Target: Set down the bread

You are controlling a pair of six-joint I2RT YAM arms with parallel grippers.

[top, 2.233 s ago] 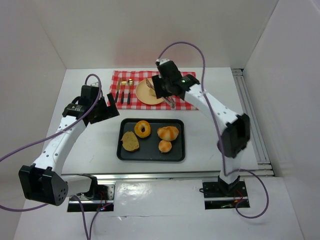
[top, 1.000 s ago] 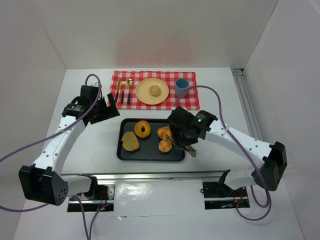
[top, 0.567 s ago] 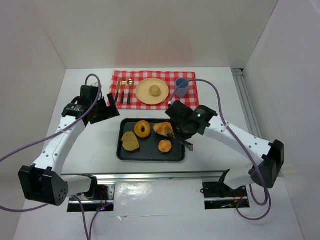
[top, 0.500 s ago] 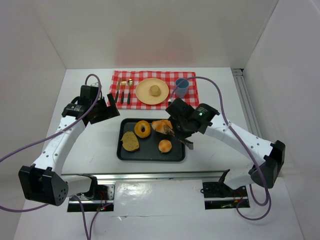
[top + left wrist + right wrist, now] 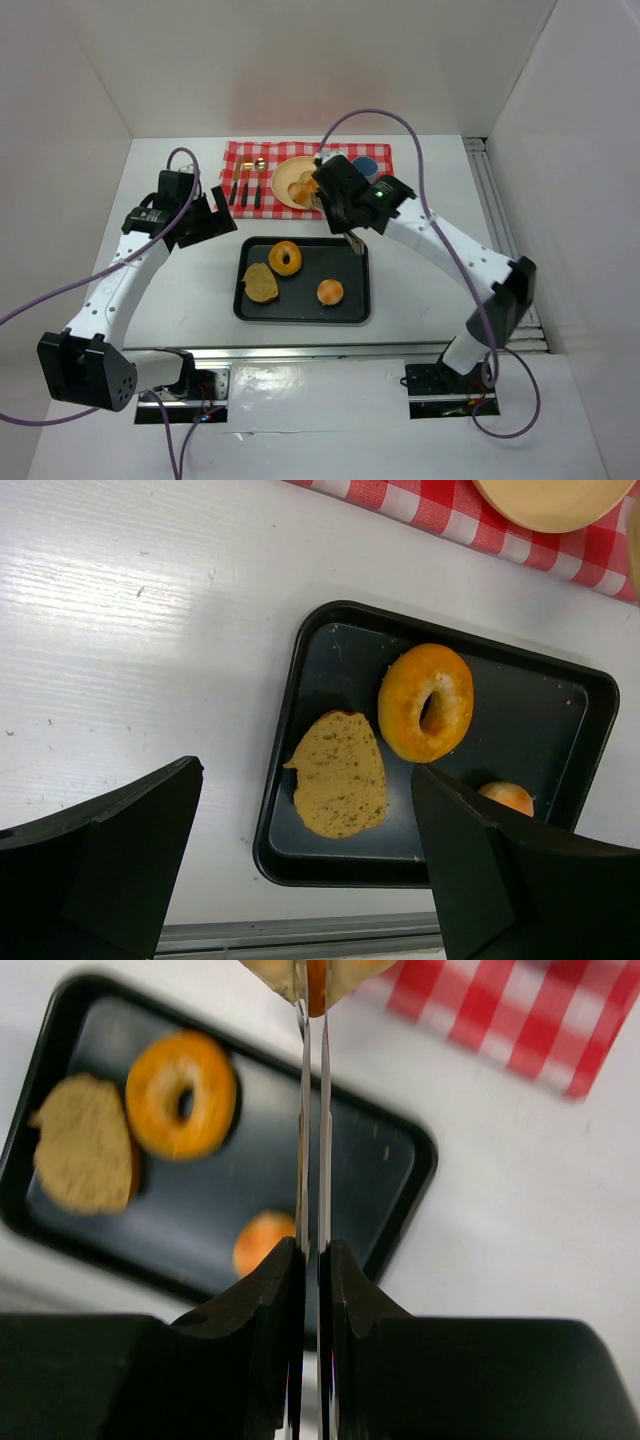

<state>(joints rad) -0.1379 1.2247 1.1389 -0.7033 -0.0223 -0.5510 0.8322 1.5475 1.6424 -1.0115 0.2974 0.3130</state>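
over the plate: the bread roll (image 5: 302,188) hangs in the right claw (image 5: 313,980), above the tan plate (image 5: 283,178) on the checked cloth (image 5: 240,152).
right claw: closed tight, its thin fingers nipping the roll at one edge.
left claw (image 5: 305,770): spread wide, holding nothing, hovering above the worktop (image 5: 200,300) left of the tray (image 5: 300,312).
on the tray: a ring-shaped bread (image 5: 285,258), a brown slice (image 5: 261,283) and a small round bun (image 5: 330,292), each lying apart from the others.
done: the roll is off the tray and is now over the plate.
left to do: by my judgement, lower the roll, let go and draw clear.
unclear: what else lies beneath the claw.
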